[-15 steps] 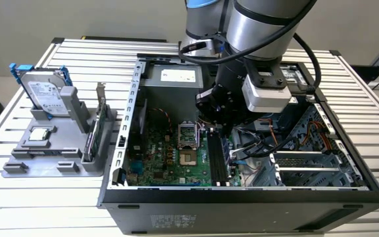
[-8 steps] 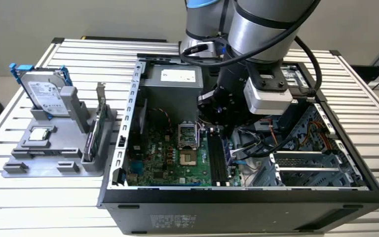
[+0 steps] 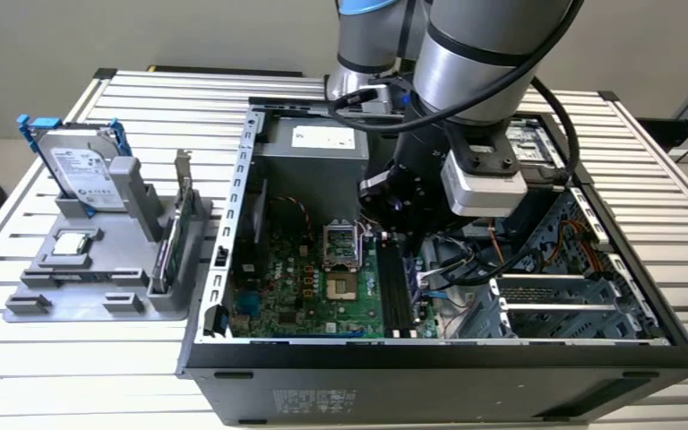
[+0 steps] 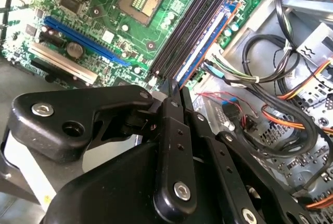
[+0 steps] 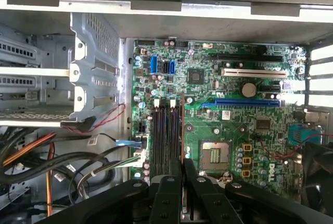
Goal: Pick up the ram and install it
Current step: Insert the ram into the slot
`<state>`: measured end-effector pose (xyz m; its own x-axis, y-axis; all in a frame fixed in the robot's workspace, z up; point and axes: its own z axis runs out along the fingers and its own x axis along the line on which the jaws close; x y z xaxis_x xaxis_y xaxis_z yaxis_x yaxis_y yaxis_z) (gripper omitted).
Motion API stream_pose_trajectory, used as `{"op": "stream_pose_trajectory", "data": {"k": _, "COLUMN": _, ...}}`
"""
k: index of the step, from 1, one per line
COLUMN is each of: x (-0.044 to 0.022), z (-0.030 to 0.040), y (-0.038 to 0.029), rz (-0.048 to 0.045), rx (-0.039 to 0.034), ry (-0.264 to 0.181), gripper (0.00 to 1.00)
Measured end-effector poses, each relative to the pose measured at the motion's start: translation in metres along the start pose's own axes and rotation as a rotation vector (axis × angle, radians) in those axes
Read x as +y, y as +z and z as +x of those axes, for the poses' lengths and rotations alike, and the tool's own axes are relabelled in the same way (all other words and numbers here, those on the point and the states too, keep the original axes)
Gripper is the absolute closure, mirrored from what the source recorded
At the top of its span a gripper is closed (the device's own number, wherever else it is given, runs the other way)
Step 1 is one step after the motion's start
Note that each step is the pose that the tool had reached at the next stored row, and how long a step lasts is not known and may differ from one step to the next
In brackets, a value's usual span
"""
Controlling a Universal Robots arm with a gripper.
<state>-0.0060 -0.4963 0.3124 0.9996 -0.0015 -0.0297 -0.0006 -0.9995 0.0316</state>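
The ram [image 5: 182, 125] shows edge-on as a thin brownish strip along the outer side of the motherboard's black slots [image 5: 164, 130]. In the second wrist view the ram [image 4: 203, 50] is a blue-and-white face with an orange edge, low against the slots. My gripper [image 5: 182, 164] has its two black fingers drawn close together on the strip's near part, and the ram's rest runs out from between them. In the second wrist view the gripper [image 4: 176, 86] sits at the slots' end. In the exterior view my gripper [image 3: 398, 237] reaches down into the open case over the slots [image 3: 394, 296].
Loose cables [image 4: 270, 78] and a metal drive cage [image 5: 93, 68] crowd one side of the slots; the bare processor socket [image 5: 214, 155] lies on the other. At the exterior view's left a grey fixture [image 3: 81, 269] holds a hard drive [image 3: 81, 166], a bracketed card [image 3: 167, 251] and a small silver chip [image 3: 73, 242].
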Motion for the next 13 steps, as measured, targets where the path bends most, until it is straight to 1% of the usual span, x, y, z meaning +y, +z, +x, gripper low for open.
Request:
{"op": "stream_pose_trajectory", "data": {"k": 8, "x": -0.0003, "z": 0.0004, "y": 0.0088, "rz": 0.0001, "rx": 0.0004, "ry": 0.0, "gripper": 1.0}}
{"op": "stream_pose_trajectory", "data": {"k": 11, "x": -0.0003, "z": 0.0004, "y": 0.0107, "rz": 0.0001, "rx": 0.0004, "ry": 0.0, "gripper": 1.0}}
{"op": "stream_pose_trajectory", "data": {"k": 13, "x": -0.0003, "z": 0.0004, "y": 0.0109, "rz": -0.0003, "rx": 0.0003, "ry": 0.0, "gripper": 1.0}}
